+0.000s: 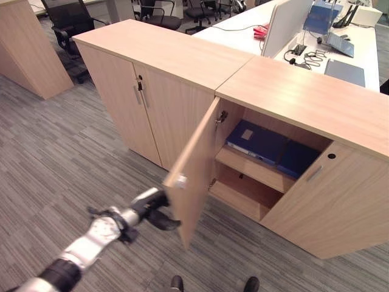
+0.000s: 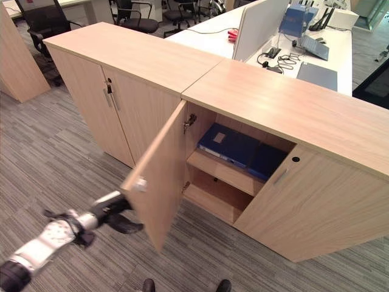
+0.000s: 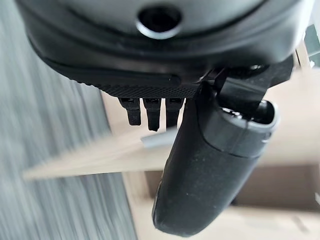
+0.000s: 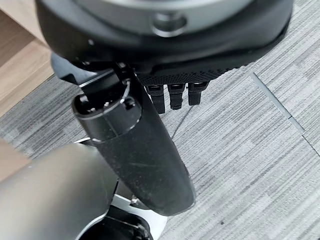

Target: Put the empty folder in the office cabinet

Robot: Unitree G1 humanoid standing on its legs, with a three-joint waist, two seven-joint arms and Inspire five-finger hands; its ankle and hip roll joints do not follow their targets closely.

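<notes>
Grey striped office carpet [image 1: 73, 152] underfoot; light wood office cabinet [image 1: 304, 103] at centre, door [image 1: 193, 176] swung wide toward 7 o'clock. Blue folder [image 1: 255, 141] flat on upper shelf [image 1: 252, 169] inside, second blue folder [image 1: 298, 159] touching it at 4 o'clock. Left hand [image 1: 159, 210] at 7 o'clock against door's outer edge, fingers [image 3: 150, 111] behind it, not gripping it. Right hand [image 4: 135, 145] over carpet, fingers open, clasping nothing. White desk [image 1: 243, 30] at 12 o'clock.

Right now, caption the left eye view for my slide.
Left hand at the open cabinet door; blue folders lie on the upper shelf.
</notes>
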